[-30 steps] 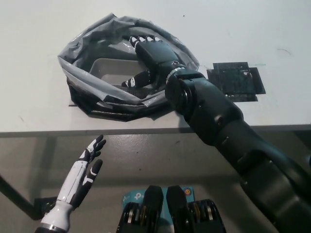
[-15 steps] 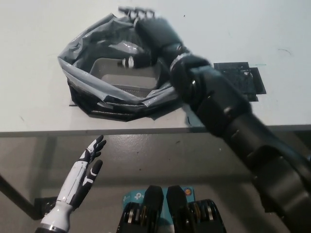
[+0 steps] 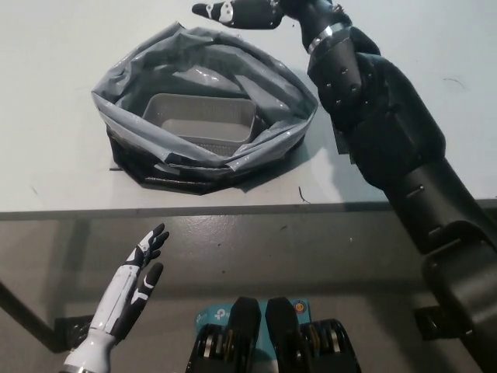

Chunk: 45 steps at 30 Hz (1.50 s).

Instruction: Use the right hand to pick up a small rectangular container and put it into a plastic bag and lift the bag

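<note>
The black right hand [image 3: 239, 12] is hovering at the top edge of the head view, just past the far rim of the grey plastic bag [image 3: 124, 116], with its black forearm [image 3: 373, 101] slanting down toward the bottom right. Its thumb is pointing toward picture left, its other fingers out of view past the top edge, gripping nothing; the bag's rim is showing just below the thumb, and whether the thumb is brushing the film is not something the view is settling.

The bag is sitting open on the white tabletop [image 3: 54, 47], its crumpled walls standing up around a wide mouth. The small rectangular container [image 3: 198, 118], a pale grey tray with ribbed sides, is lying flat at the bottom of the bag, below the right hand's thumb and well apart from it, its open side facing up. A dark layer of the bag's folded material is spreading out under the near rim, down toward the tabletop's front edge.

The white left hand [image 3: 140, 268] is resting in the air off the tabletop, near the picture's lower left, in front of the tabletop's edge. Its fingers [image 3: 155, 238] are held straight and slightly spread, holding nothing, and are pointing up toward the bag's near side while staying well apart from it.
</note>
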Motion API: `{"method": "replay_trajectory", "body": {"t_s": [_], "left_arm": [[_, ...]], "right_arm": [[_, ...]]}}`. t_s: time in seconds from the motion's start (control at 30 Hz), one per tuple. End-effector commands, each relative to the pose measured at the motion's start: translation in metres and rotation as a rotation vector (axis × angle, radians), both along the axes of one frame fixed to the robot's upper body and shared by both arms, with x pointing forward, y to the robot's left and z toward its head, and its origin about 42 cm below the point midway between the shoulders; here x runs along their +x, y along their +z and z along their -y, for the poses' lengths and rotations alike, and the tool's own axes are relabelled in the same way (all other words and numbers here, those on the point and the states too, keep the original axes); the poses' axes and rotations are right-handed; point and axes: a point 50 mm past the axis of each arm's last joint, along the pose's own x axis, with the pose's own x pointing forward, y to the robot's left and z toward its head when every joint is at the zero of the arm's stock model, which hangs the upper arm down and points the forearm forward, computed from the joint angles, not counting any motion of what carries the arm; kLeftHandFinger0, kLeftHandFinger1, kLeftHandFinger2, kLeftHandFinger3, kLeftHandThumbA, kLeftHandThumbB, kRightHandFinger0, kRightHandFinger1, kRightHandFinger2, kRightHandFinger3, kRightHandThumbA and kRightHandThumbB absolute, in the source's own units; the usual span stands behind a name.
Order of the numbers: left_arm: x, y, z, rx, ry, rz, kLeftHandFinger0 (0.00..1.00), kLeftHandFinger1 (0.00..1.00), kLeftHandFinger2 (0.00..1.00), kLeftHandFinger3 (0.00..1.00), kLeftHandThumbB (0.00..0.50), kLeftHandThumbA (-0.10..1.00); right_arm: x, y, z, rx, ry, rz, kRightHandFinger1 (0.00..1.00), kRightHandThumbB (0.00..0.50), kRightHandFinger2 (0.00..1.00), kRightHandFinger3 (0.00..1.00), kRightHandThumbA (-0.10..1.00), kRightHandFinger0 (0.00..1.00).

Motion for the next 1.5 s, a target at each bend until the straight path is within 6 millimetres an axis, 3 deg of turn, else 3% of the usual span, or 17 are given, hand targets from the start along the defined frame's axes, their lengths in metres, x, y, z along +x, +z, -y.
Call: {"method": "replay_trajectory", "body": {"t_s": [0.0, 0.23, 0.37, 0.47, 0.77, 1.07, 1.47], "left_arm": [[0.000, 0.010, -0.003, 0.017, -0.012, 0.041, 1.00, 1.00, 1.00, 1.00, 0.241, 1.00], [0.000, 0.010, -0.003, 0.009, -0.009, 0.035, 1.00, 1.00, 1.00, 1.00, 0.255, 1.00], [-0.001, 0.011, -0.002, 0.022, 0.000, 0.033, 1.00, 1.00, 1.00, 1.00, 0.248, 1.00], [-0.004, 0.009, -0.003, 0.009, 0.005, 0.019, 1.00, 1.00, 1.00, 1.00, 0.252, 1.00], [-0.006, 0.006, -0.004, 0.016, 0.009, 0.028, 1.00, 1.00, 1.00, 1.00, 0.234, 1.00], [-0.006, 0.006, -0.003, 0.020, 0.007, 0.027, 1.00, 1.00, 1.00, 1.00, 0.230, 1.00], [-0.007, 0.006, -0.002, 0.028, 0.003, 0.025, 1.00, 1.00, 1.00, 1.00, 0.233, 1.00]], "right_arm": [[-0.001, 0.025, 0.006, 0.038, 0.042, 0.027, 1.00, 0.394, 1.00, 1.00, 1.00, 1.00], [0.000, -0.020, 0.013, 0.043, 0.026, -0.107, 1.00, 0.378, 1.00, 1.00, 1.00, 1.00], [0.001, -0.049, 0.014, 0.023, 0.015, -0.183, 1.00, 0.401, 1.00, 1.00, 1.00, 1.00], [0.001, -0.067, 0.017, 0.022, 0.015, -0.238, 1.00, 0.379, 1.00, 1.00, 1.00, 1.00], [0.007, -0.094, 0.026, 0.017, -0.019, -0.300, 1.00, 0.370, 1.00, 1.00, 0.95, 1.00], [0.008, -0.101, 0.033, -0.012, -0.056, -0.307, 1.00, 0.351, 1.00, 1.00, 0.93, 1.00], [0.013, -0.105, 0.046, -0.038, -0.125, -0.314, 1.00, 0.378, 1.00, 1.00, 0.94, 1.00]]}}
